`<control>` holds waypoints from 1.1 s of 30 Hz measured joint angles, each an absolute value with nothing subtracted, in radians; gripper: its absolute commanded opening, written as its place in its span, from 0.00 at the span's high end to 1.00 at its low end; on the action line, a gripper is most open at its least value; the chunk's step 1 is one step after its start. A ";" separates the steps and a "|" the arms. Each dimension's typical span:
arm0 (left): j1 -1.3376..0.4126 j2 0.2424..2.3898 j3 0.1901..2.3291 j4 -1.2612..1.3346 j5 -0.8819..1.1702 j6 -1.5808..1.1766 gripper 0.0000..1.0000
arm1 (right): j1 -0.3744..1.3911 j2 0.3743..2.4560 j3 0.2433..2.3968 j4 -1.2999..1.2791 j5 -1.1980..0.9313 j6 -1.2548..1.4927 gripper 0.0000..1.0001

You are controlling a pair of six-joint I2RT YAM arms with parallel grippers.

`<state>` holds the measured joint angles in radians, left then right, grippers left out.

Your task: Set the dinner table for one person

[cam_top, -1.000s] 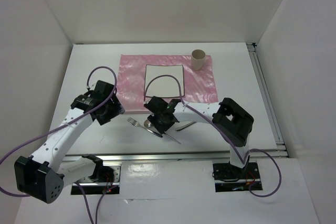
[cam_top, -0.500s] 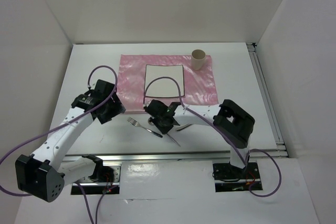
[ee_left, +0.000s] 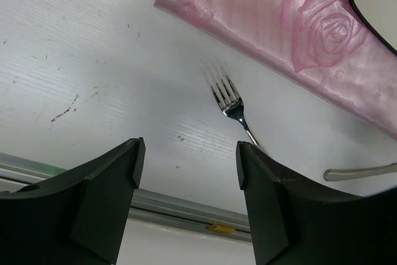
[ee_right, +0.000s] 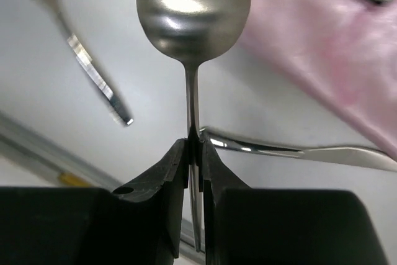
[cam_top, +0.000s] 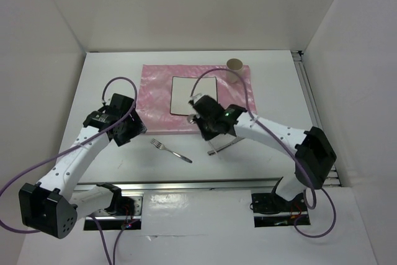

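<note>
The white dinner table (cam_top: 111, 79) carries a pink cloth (cam_top: 155, 88) with a white square plate (cam_top: 186, 94) on it. My right gripper (cam_top: 205, 126) is shut on the handle of a spoon (ee_right: 193, 13) and holds it above the table at the cloth's near edge; the gripper (ee_right: 195, 147) shows the spoon bowl pointing away. A fork (cam_top: 170, 149) and a knife (cam_top: 223, 147) lie on the bare table before the cloth. My left gripper (cam_top: 138, 130) is open and empty, left of the fork (ee_left: 232, 107); its jaws (ee_left: 186, 166) frame bare table.
A tan paper cup (cam_top: 234, 65) stands at the cloth's far right corner. A metal rail (cam_top: 186, 183) runs along the near table edge and another (cam_top: 316, 116) along the right. White walls enclose the table. In the right wrist view the fork (ee_right: 93, 72) and knife (ee_right: 298, 152) lie below.
My right gripper has lifted the spoon off the table beside the fork and swung it right and away, toward the plate. The left arm has hardly moved.
</note>
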<state>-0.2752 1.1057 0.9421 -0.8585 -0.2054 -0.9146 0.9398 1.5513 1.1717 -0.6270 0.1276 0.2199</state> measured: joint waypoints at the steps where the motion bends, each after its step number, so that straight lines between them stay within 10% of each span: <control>1: -0.275 1.106 0.942 -0.859 -0.204 -0.915 0.23 | 0.889 1.548 1.181 -0.636 0.120 0.232 1.00; 11: -0.275 1.105 0.942 -0.845 -0.195 -0.915 0.23 | 0.450 1.611 1.282 -0.686 0.033 0.398 1.00; 33: -0.274 1.089 0.942 -0.846 -0.196 -0.914 0.23 | 0.314 1.968 1.453 -0.610 0.022 0.406 1.00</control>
